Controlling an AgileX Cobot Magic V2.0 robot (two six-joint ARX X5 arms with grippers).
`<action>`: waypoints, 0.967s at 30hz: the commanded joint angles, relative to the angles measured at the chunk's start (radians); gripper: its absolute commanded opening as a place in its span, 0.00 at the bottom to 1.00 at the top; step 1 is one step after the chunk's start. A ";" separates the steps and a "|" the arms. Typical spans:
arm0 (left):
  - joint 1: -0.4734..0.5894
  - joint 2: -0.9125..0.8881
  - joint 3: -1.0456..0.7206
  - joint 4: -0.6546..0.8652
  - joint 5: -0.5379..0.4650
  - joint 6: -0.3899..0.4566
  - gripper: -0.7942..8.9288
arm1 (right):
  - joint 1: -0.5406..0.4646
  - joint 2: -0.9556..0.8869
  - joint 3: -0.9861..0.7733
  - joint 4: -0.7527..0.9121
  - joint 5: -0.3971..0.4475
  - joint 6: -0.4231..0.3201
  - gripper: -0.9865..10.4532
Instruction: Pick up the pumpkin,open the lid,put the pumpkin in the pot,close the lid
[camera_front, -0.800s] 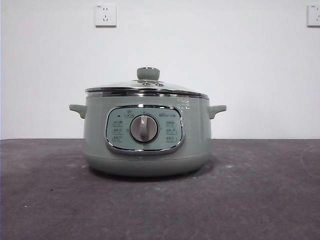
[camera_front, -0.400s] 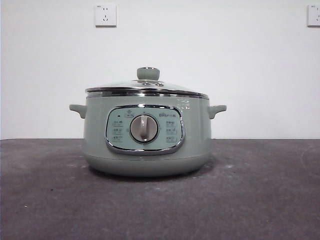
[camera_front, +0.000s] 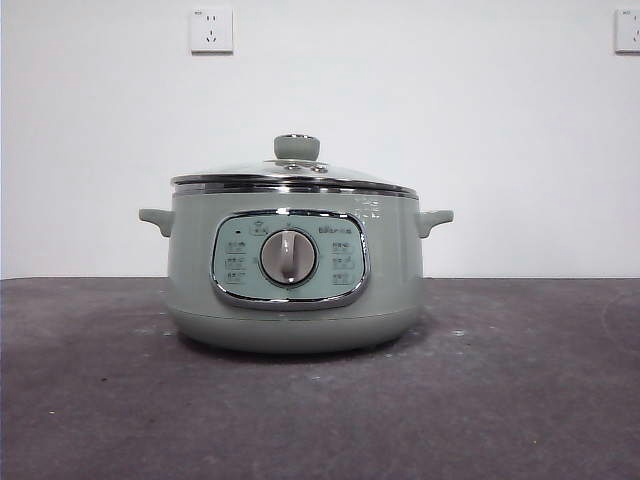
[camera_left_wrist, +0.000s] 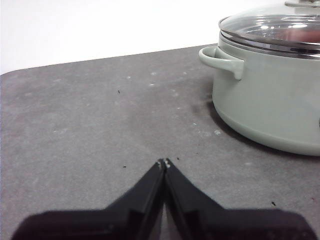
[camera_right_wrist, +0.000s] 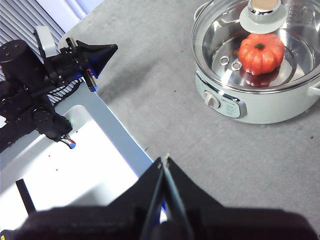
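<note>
Both sets of jaws were clenched on nothing. Left gripper (camera_left_wrist: 164, 163) sat low over the bare grey table (camera_left_wrist: 100, 125), beside the pot's side handle (camera_left_wrist: 222, 59) but well apart from it. Right gripper (camera_right_wrist: 165, 159) hung high and back from the pot (camera_right_wrist: 260, 107), near the table edge; the left arm's gripper also showed in its view, off to the side.

Pumpkin (camera_right_wrist: 261, 52) was inside the pot, seen through the glass lid (camera_right_wrist: 215, 40). Lid (camera_front: 290, 178) looked seated level on the rim in the front view, knob (camera_front: 296, 147) upright. I judged the task essentially done, with both arms parked.

Risks from there were small:
- Lid seating: the front view showed only the near rim, so the far side possibly wasn't fully down. A skewed lid could slide if bumped.
- Left gripper was low and close to the table; a sideways sweep toward the pot could clip the handle and shove the pot.
- Pumpkin sat off-centre under the knob; the stem didn't seem to touch the glass, but I couldn't confirm clearance.
</note>
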 joint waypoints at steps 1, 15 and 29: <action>0.003 -0.003 -0.016 0.003 -0.001 -0.010 0.08 | 0.001 -0.003 -0.001 0.008 -0.002 0.005 0.09; 0.003 -0.003 -0.016 0.003 -0.001 -0.010 0.08 | -0.448 -0.329 -0.207 0.338 -0.054 -0.171 0.09; 0.003 -0.003 -0.016 0.003 -0.001 -0.010 0.08 | -0.549 -0.766 -1.077 1.048 0.083 -0.035 0.09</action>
